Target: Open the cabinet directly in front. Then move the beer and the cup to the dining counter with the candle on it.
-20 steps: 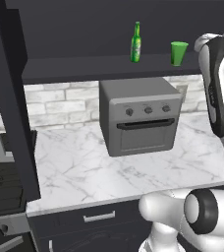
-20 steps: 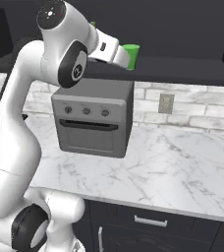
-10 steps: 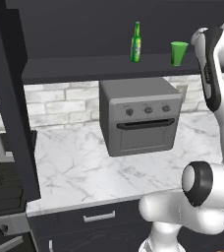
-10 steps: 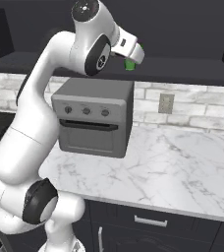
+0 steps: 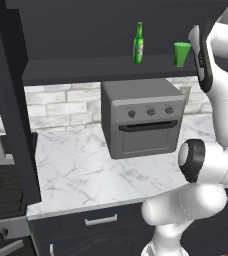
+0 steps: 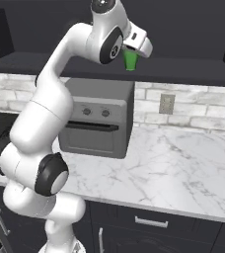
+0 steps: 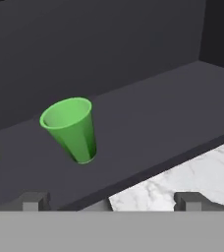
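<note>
Nearest: dark lower drawers (image 5: 101,220) with short horizontal handles, under the white grey-veined marble counter (image 5: 81,175).

On the counter: a grey toaster oven (image 5: 142,119) with three knobs, standing against the pale brick backsplash (image 5: 61,102). A wall outlet (image 6: 167,104) was set in the brick to the oven's right, as the right base view showed it.

Above: the cabinet (image 5: 106,70), its interior exposed, dark shelf floor running over the oven. A dark door panel (image 5: 13,100) stood at the left edge of the left base view.

Gripper (image 7: 111,202): raised to shelf height in front of the cabinet, near the cup and short of it. The two finger tips (image 7: 31,201) were spread wide apart, with nothing between them.

On the shelf, near: the cup (image 7: 70,129), bright green, upright, rim upward, apart from both tips.

On the shelf, beside it: the beer (image 5: 138,43), green bottle, upright, well apart from the cup, to the cup's left in the left base view.

Farthest: the cabinet's dark back wall (image 7: 94,54).
</note>
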{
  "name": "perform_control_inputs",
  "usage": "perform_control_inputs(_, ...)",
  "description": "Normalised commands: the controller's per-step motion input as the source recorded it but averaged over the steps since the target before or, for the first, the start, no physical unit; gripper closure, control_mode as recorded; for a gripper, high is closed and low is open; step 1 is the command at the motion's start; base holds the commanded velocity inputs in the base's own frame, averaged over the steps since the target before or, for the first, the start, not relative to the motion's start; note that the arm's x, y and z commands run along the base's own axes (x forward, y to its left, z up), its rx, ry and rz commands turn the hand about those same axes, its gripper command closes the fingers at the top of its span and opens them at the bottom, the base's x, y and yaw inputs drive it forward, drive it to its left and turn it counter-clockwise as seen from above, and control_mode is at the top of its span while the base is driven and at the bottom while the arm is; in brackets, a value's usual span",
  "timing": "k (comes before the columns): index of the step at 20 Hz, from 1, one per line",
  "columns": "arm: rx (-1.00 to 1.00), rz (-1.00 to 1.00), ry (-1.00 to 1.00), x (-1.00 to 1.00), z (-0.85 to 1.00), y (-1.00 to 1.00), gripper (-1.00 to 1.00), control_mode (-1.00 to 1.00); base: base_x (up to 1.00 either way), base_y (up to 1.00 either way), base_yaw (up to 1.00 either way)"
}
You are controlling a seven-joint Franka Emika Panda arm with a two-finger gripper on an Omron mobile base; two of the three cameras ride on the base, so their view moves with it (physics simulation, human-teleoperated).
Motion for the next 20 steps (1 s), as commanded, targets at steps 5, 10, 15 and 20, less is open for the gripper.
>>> perform_control_inputs(5,0.0,0.0,0.04,0.65,0.0,-0.01,-1.0,-1.0,0.0,0.0,0.0)
perform_control_inputs(10,0.0,0.0,0.04,0.58,-0.11,-0.02,-1.0,-1.0,0.0,0.0,0.0)
perform_control_inputs(15,0.0,0.0,0.06,0.48,-0.31,-0.06,-1.0,-1.0,0.0,0.0,0.0)
perform_control_inputs(20,0.0,0.0,0.02,0.44,-0.22,-0.12,-1.0,-1.0,0.0,0.0,0.0)
